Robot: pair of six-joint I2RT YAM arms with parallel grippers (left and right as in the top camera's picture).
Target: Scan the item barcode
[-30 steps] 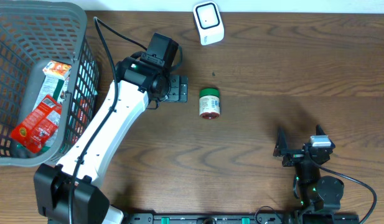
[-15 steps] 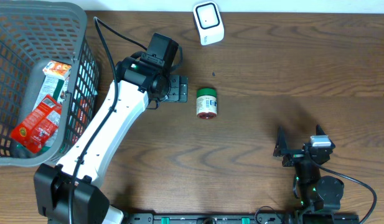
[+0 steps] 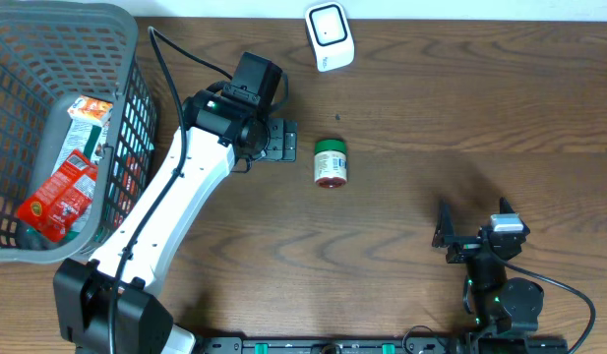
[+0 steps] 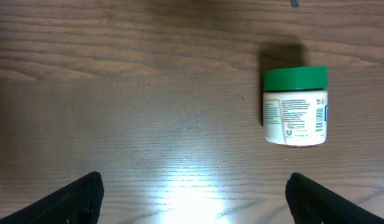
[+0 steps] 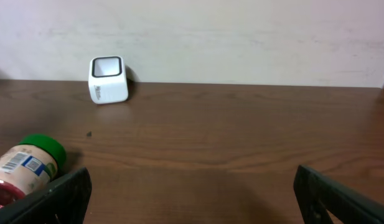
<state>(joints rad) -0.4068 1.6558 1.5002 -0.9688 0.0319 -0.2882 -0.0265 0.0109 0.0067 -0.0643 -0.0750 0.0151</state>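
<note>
The item, a small jar (image 3: 331,162) with a green lid and a white printed label, lies on its side on the brown table. In the left wrist view the jar (image 4: 295,106) is ahead and to the right, with its lid pointing away. My left gripper (image 3: 283,140) hovers open just left of the jar, and bare wood shows between its fingers (image 4: 195,185). My right gripper (image 3: 473,218) rests open near the front right edge, empty (image 5: 192,180); the jar (image 5: 27,163) shows at its far left. A white barcode scanner (image 3: 330,36) stands at the back edge (image 5: 108,79).
A grey mesh basket (image 3: 47,15) sits at the left edge of the table, holding red and white packets (image 3: 62,192). A pale wall rises behind the table's far edge. A small dark speck (image 3: 337,119) lies between scanner and jar.
</note>
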